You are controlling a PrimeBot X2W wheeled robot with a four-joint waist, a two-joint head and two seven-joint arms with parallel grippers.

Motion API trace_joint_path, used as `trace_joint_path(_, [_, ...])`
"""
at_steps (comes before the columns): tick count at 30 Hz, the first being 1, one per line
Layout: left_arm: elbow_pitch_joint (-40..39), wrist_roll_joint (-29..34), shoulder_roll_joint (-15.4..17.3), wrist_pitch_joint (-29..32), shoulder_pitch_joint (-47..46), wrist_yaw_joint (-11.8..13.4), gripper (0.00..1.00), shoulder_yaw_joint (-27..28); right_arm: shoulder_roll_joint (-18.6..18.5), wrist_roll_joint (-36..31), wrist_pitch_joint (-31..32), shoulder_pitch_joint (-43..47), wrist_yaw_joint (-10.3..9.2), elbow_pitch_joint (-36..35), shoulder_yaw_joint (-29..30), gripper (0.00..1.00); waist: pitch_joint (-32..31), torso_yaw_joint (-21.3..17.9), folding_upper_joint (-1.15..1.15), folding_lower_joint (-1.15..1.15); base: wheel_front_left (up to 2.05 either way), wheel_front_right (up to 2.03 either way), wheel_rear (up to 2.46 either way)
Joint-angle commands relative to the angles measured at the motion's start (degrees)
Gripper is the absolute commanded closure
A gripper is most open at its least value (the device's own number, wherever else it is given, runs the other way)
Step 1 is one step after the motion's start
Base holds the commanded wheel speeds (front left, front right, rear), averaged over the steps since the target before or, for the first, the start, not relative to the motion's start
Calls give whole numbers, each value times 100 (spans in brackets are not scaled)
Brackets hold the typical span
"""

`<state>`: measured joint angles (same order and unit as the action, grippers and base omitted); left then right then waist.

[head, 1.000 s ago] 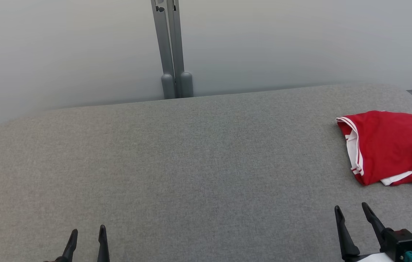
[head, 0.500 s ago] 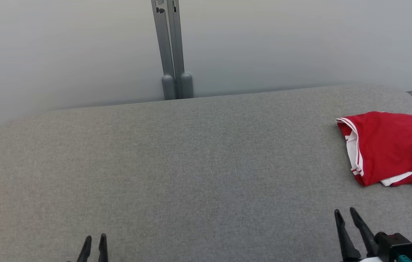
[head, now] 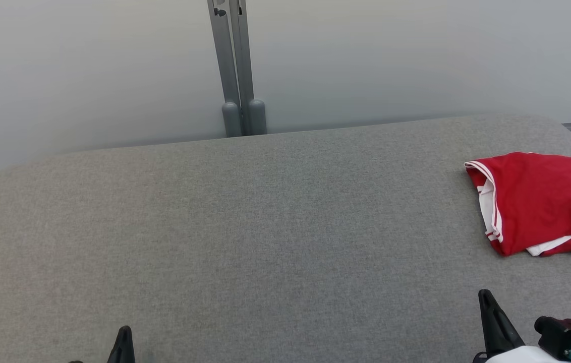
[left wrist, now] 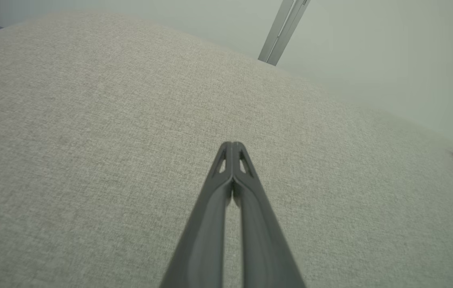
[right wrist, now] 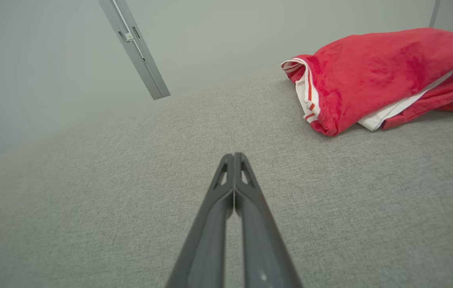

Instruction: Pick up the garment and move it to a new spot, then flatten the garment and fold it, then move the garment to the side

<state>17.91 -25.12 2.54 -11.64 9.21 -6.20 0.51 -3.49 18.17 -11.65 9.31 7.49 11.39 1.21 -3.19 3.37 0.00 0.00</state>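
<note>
Plainly, what matters most is that the garment (head: 543, 201) lies far and to the right of both claws, on the right end of the grey table (head: 265, 227). My right claw (head: 484, 295) is much the nearer of the two. From that claw the cloth sits farther off and a little to the right, with bare table between them and nothing touching. My left claw (head: 124, 333) is at the near edge on the left, well apart from the cloth, with most of the table's width between them. Both claws are pinched fully together, fingertips meeting, and hold nothing.

The garment is red with white striped trim, doubled over into a thick bundle. Its trimmed edge faces left, toward the middle of the table, and a white layer pokes out along its near edge. Its long axis seems to run left to right, but the picture's edge cuts off the right end, so I cannot tell its full extent.

I judge that this fits two stages: a garment folded and set aside at the right, or a loose heap waiting to be fetched. If it is to be reached for, the right arm is the one placed for it, and its fingers would have to part.
</note>
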Motion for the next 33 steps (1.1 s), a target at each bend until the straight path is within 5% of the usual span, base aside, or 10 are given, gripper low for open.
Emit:
trace_joint_path(1, [-110, -252, 13, 46, -193, -22, 100, 50, -16, 282, 53, -183, 0, -67, 41, 100, 5, -5, 0, 0, 0, 0, 0])
trace_joint_path(33, [-238, -2846, 27, 754, -758, -70, 100, 271, 12, 3135, 762, -751, 0, 57, 244, 100, 99, -99, 0, 0, 0, 0, 0])
